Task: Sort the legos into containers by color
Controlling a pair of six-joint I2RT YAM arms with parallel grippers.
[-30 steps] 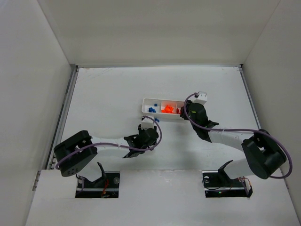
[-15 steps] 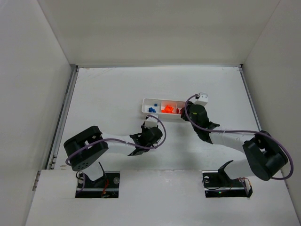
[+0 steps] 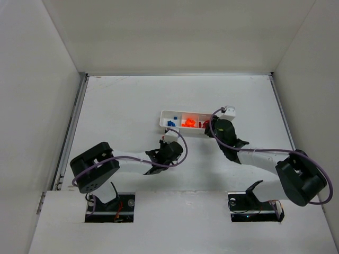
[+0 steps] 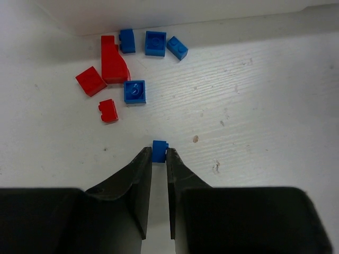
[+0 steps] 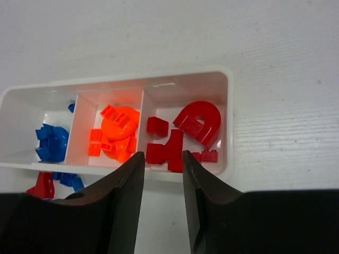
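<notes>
My left gripper point(image 4: 159, 154) is shut on a tiny blue brick point(image 4: 159, 151) at its fingertips, low over the table. Ahead of it lie loose legos: three red pieces point(image 4: 113, 64) and several blue ones point(image 4: 134, 91), close to the white tray's near wall point(image 4: 212, 13). My right gripper point(image 5: 162, 157) is open and empty, just in front of the tray point(image 5: 229, 106). The tray's left compartment holds blue legos point(image 5: 50, 142), the middle one orange point(image 5: 116, 132), the right one red point(image 5: 198, 120). In the top view the tray point(image 3: 164, 113) lies beyond the left gripper, with the right gripper at its right end.
A few loose red point(image 5: 42, 188) and blue point(image 5: 68, 180) pieces show below the tray's left end in the right wrist view. White walls enclose the table on three sides point(image 3: 159, 32). A metal rail point(image 3: 71, 132) runs along the left edge.
My left arm has swung its elbow inward and its gripper sits slightly right of where it was. My right gripper has barely moved, still by the tray.
</notes>
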